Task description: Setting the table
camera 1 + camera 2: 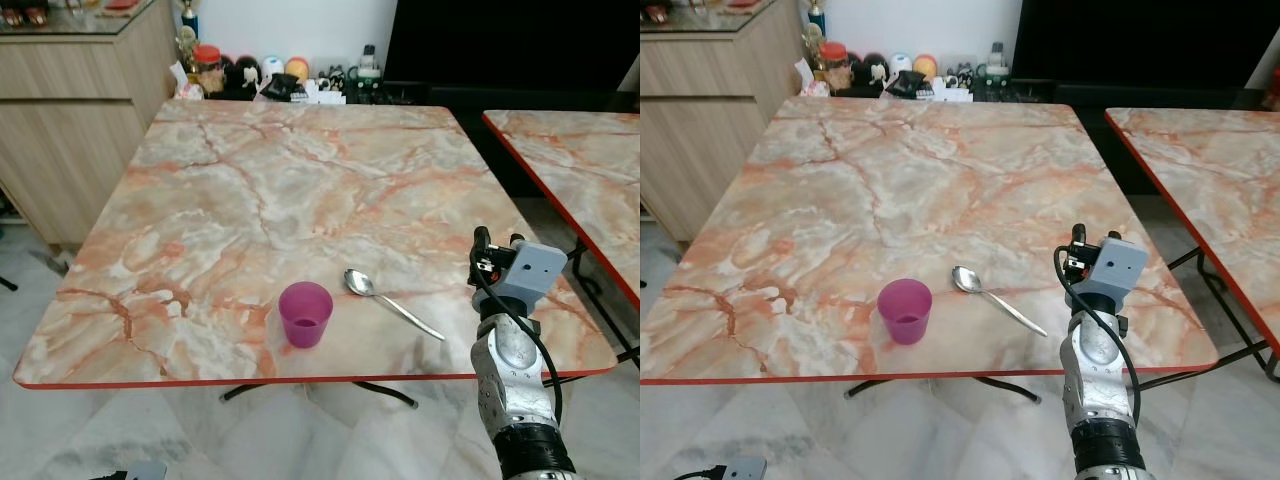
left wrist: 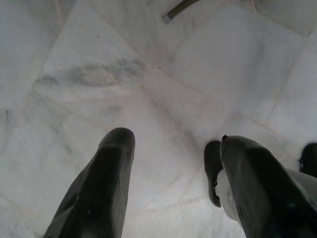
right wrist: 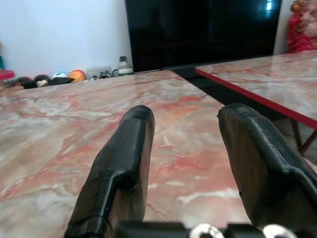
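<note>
A translucent purple cup [image 1: 305, 314] stands upright near the front edge of the marble table [image 1: 270, 190]. A metal spoon [image 1: 390, 300] lies just to its right, bowl toward the cup and handle pointing to the front right. My right gripper [image 3: 185, 148] hovers low over the table's front right corner, right of the spoon's handle. It is open and holds nothing, and its fingers [image 3: 124, 158] point toward the far side of the table. My left gripper [image 2: 173, 144] hangs idle over the floor, open and empty.
A second marble table [image 1: 580, 160] stands to the right across a narrow gap. A wooden cabinet [image 1: 70, 120] is at the left. Small jars and toys [image 1: 270, 78] line the wall behind the table, beside a black screen [image 1: 500, 40]. White floor tiles [image 2: 99, 74] lie below.
</note>
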`<state>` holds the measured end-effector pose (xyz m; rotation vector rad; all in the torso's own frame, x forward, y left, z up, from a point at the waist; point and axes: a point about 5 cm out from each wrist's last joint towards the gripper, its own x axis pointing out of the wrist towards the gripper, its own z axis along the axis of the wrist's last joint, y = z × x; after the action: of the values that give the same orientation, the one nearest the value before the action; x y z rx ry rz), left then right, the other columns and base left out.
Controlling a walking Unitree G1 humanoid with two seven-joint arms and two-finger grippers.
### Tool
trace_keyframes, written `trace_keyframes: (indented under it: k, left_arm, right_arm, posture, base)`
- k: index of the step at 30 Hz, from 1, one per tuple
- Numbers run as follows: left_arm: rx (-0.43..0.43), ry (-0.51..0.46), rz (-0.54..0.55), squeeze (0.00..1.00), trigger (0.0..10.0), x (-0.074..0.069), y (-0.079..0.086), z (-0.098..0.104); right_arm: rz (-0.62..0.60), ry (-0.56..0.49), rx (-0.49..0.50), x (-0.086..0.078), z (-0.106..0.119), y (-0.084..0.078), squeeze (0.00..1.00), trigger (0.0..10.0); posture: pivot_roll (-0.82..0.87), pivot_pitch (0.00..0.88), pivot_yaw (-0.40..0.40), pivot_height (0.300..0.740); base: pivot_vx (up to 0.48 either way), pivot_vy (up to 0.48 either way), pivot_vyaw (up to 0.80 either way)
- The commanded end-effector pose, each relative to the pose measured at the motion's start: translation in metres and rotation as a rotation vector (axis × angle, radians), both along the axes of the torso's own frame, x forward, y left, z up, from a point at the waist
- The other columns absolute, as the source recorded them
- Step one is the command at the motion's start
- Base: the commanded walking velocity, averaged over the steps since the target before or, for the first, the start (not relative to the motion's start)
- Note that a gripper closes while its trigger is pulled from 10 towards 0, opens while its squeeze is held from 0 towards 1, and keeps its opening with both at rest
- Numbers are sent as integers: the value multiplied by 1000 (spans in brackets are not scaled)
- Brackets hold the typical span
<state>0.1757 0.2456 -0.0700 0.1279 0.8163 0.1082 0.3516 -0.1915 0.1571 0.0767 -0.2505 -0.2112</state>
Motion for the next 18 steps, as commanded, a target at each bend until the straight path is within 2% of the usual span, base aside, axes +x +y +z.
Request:
trace_keyframes:
  k: [1,8,18]
  left_arm:
    - [1,42,1,0,10000,-10,0,-5]
    - [1,57,3,0,10000,-13,0,-7]
    - [-2,66,7,0,10000,-16,0,-9]
  right_arm:
    - [-11,12,-11,-2,-3,-5,0,10000]
    - [-1,9,-42,-2,-2,-4,0,10000]
    - [2,11,-64,-2,-1,-7,0,10000]
  posture:
    - [105,110,-38,740]
    - [105,112,-40,740]
    - [106,113,-43,740]
  base:
    - [0,0,0]
    - [0,0,0]
    - [0,0,760]
